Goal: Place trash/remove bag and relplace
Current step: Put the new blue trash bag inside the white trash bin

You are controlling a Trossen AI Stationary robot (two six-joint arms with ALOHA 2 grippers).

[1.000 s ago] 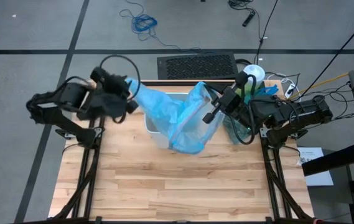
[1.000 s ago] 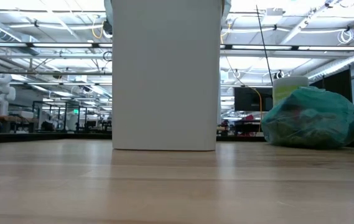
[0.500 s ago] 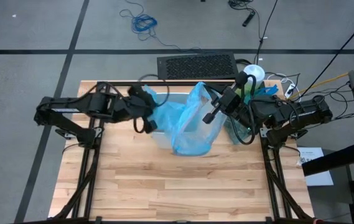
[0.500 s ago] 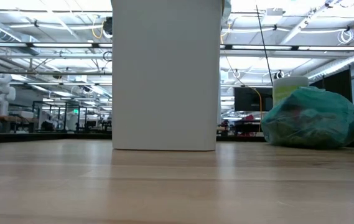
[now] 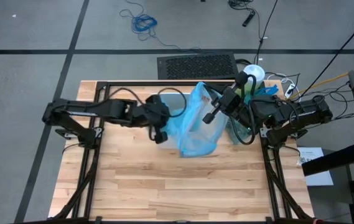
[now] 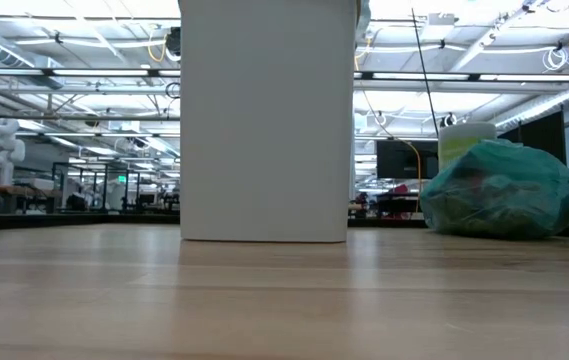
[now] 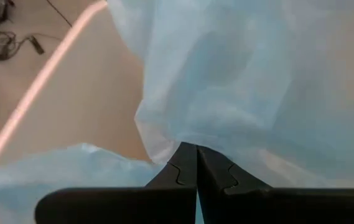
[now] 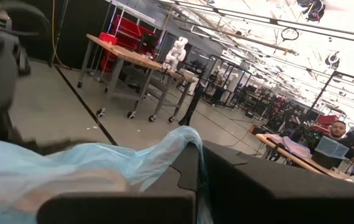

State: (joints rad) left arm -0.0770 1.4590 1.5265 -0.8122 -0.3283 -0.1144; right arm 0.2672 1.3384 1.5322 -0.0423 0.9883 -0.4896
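A pale blue bag [image 5: 192,127] is draped over the white bin [image 6: 267,120] at the table's far middle. My left gripper [image 5: 163,126] is at the bin's left side, tipped downward and shut against the bag [image 7: 239,81]. My right gripper [image 5: 209,117] is held level above the bin's right side, shut on the bag's other side [image 8: 71,168]. The filled teal-green bag [image 6: 504,190] [image 5: 237,130] rests on its bottom on the table at the far right, under the right arm. The trash itself is not in view. My left gripper's shut fingers [image 7: 183,171] meet a fold of the pale blue bag [image 7: 186,134] at their tips, slanting down from the table's left; a thin strip of blue shows between them. How many layers, I cannot tell. My right gripper pinches the bag's upper edge [image 8: 186,140] between its two fingers, level, from the table's right. The plastic runs off slack from the fingers toward the bin, lifted above it.
A green canister with a white lid [image 6: 464,135] stands behind the teal-green bag at the far right corner [image 5: 257,73]. Cables and a black mat [image 5: 196,65] lie beyond the far edge. The near half of the wooden table [image 5: 164,180] is bare.
My left gripper has gone toward the table's right edge and down to the bin, tipping its fingers downward. The bag's left part, drawn out to the far left before, has come in with it and now lies bunched over the bin.
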